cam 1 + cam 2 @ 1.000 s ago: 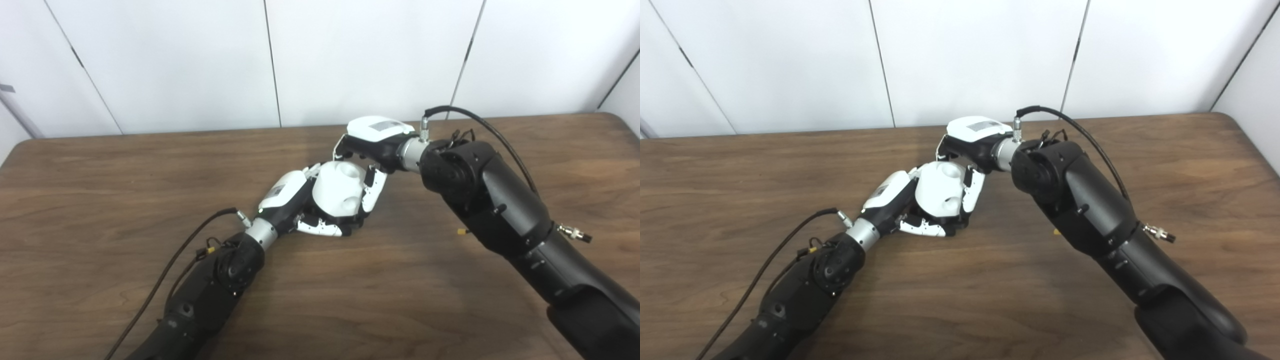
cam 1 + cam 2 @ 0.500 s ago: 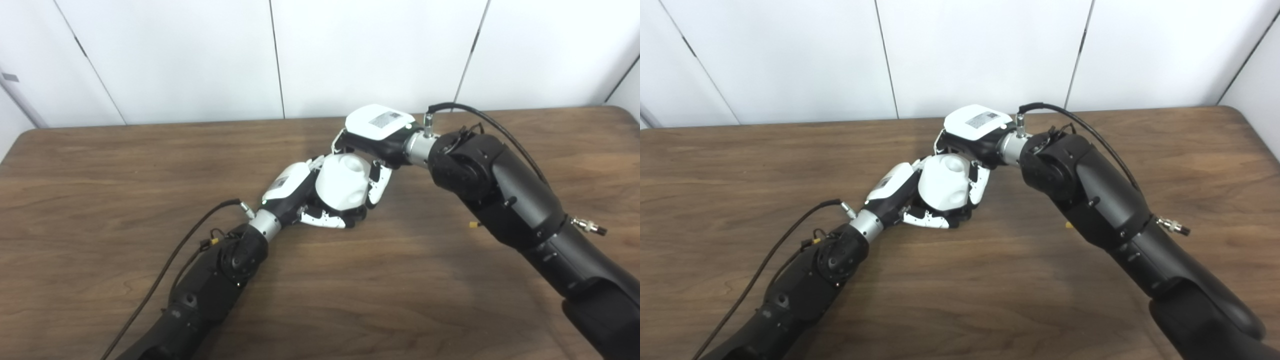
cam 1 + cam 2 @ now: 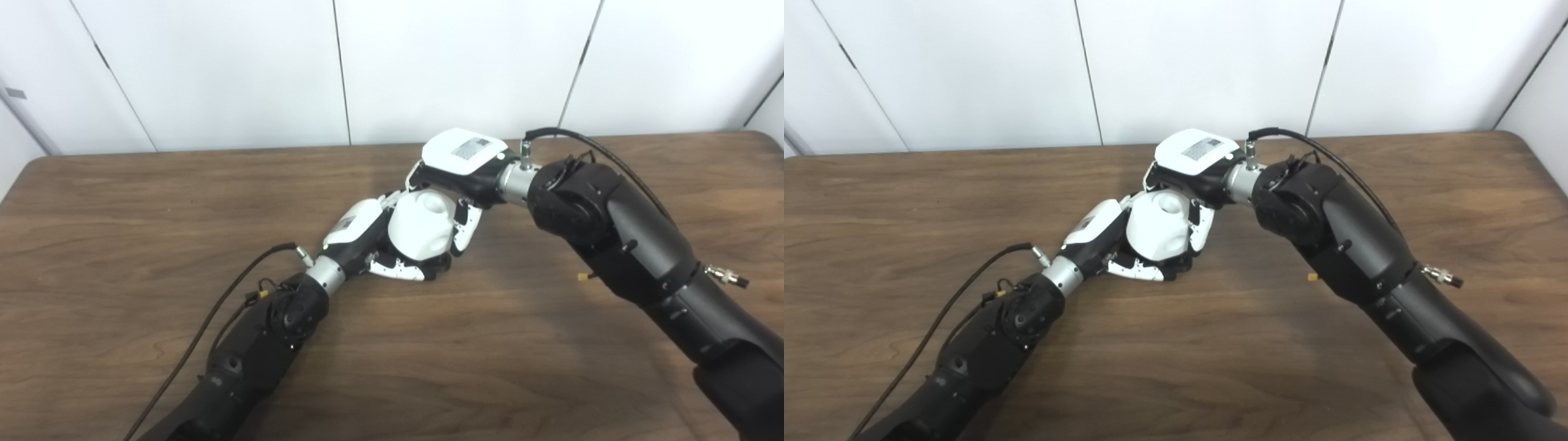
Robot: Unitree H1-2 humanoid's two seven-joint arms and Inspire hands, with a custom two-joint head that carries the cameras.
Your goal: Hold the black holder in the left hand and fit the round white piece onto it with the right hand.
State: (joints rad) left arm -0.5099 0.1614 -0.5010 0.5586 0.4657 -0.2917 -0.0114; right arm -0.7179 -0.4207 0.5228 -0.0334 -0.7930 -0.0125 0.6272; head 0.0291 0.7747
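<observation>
Tabletop (image 3: 122, 196) of dark brown wood carries both hands at its middle, much as half a second ago; the view has shifted slightly. The right hand (image 3: 465, 165) arches over the round white plastic piece (image 3: 419, 226), fingers (image 3: 463, 223) grasping its right side. The left hand (image 3: 358, 236) grips underneath, where the black holder (image 3: 438, 267) barely shows between its fingers (image 3: 395, 269).

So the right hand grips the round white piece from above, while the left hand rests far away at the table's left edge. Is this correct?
Not quite. The left hand is not at the table's edge: it is mid-table, right against the round white piece, its fingers curled beneath it. The right hand does grip the piece from above. The left eye view shows this.
</observation>
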